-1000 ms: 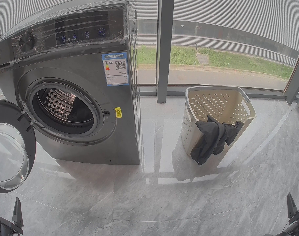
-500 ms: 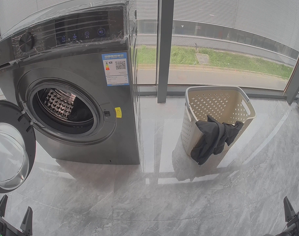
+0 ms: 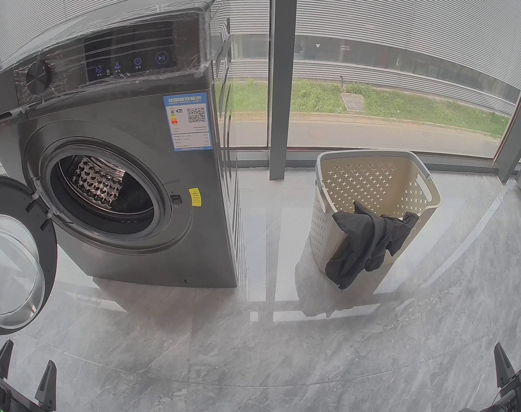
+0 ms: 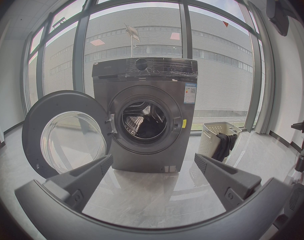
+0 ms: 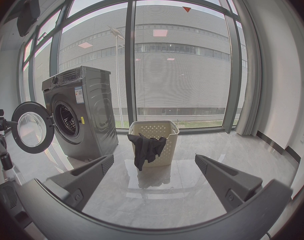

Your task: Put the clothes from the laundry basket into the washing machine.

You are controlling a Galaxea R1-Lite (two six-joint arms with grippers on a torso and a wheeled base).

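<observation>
Ahead, on a glossy grey marbled floor, a dark grey front-loading washing machine, its control panel wrapped in clear plastic film, a white and blue label stuck to the front. Round porthole door swung fully open toward the robot's left, glass bowl facing outward. Drum mouth exposed, perforated metal wall visible inside, plus a dark shape low in the drum, too dim to identify.

To the machine's right and well apart from it, a cream plastic laundry basket with star-shaped perforations and a handle slot, upright on the floor. Draped over the basket's near rim, a black garment, partly inside, partly hanging down the outer wall.

Behind and between machine and basket, a tall grey window pillar. Outdoors beyond it, a strip of grass and a ribbed grey building.

Low at the left edge of the head view, the left hand, dark pointed fingers spread apart, gripping nothing, well short of the machine. Low at the right edge, the right hand, likewise spread wide and holding nothing, well away from the basket.
</observation>
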